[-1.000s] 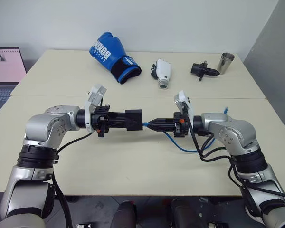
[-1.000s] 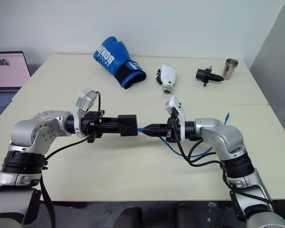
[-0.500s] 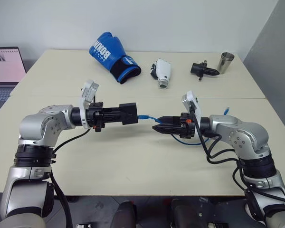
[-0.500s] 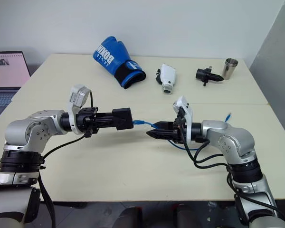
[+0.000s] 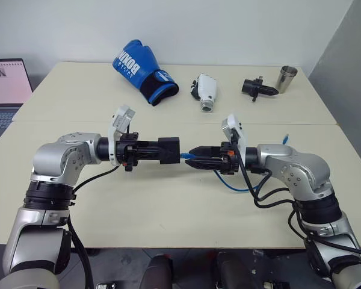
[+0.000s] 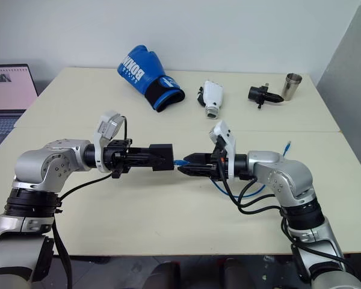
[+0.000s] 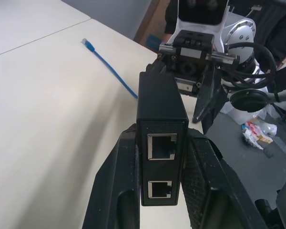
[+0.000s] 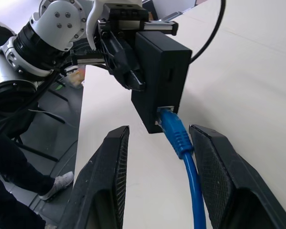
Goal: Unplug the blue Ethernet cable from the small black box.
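Observation:
My left gripper [image 5: 161, 151] is shut on the small black box [image 5: 169, 150], held level above the table. Two empty ports show on the box's [image 7: 161, 102] near edge in the left wrist view. The blue Ethernet cable [image 8: 179, 137] is plugged into the box's [image 8: 163, 71] far edge. My right gripper [image 5: 195, 164] faces that edge with its jaws open, one finger on each side of the plug and not touching it. Behind the right gripper the cable [image 5: 231, 184] loops down onto the table. Its free end [image 5: 285, 139] lies near the right edge.
At the back of the cream table [image 5: 168, 211] lie a blue boxing glove [image 5: 141, 69], a white device [image 5: 204, 91], a black cylindrical gadget [image 5: 256, 88] and a metal cup [image 5: 285, 78]. A laptop [image 5: 3, 90] stands at the far left.
A second ago my right gripper was shut at the plug; now it is open there. Half a second ago the grippers stood farther apart with cable stretched between them; they have closed in again.

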### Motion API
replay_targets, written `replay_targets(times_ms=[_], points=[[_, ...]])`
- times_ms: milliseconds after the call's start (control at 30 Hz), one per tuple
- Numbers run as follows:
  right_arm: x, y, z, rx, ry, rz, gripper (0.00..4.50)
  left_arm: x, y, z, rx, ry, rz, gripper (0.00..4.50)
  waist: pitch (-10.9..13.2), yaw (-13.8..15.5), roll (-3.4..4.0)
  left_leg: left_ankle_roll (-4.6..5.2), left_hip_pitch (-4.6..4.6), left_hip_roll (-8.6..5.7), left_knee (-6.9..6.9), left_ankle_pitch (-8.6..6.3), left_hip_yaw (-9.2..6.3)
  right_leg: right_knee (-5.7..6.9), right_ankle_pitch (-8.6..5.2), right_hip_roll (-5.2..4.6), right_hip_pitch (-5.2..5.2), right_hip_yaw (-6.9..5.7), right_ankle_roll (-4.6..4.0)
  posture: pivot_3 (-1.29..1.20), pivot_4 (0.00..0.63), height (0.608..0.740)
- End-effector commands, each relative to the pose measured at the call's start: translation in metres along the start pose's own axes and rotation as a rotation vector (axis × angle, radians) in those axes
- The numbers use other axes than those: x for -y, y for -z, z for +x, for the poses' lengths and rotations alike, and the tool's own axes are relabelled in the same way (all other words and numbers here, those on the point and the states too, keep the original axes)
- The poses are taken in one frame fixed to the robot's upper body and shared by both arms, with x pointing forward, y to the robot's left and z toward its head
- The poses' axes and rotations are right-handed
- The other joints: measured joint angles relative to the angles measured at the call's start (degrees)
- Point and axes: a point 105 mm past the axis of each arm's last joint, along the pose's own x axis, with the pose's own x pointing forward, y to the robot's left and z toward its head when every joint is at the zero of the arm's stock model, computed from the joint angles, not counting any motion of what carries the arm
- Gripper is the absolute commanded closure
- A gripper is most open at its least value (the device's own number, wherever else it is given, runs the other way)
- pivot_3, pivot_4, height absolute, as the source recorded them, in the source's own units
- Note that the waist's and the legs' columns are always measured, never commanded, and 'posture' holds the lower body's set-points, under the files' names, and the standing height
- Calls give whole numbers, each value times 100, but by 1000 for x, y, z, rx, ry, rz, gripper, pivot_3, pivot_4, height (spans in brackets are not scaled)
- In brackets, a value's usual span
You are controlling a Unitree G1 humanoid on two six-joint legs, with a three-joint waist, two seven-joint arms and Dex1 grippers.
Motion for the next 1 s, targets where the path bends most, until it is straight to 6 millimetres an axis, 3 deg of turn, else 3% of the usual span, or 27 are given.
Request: replay_targets(times_ms=[33,1000], points=[[0,-8,5,20,-10,-38,2385,9,-9,5,-11,41,52,3702,0,3,0,0,0,0,0,0,0,0,0,0,0,-1,0,0,150,740],[5,-8,2,41,-66,103,2385,11,-7,5,-30,40,68,3702,0,3,0,0,-2,0,1,0,0,1,0,0,-2,-1,0,0,150,740]])
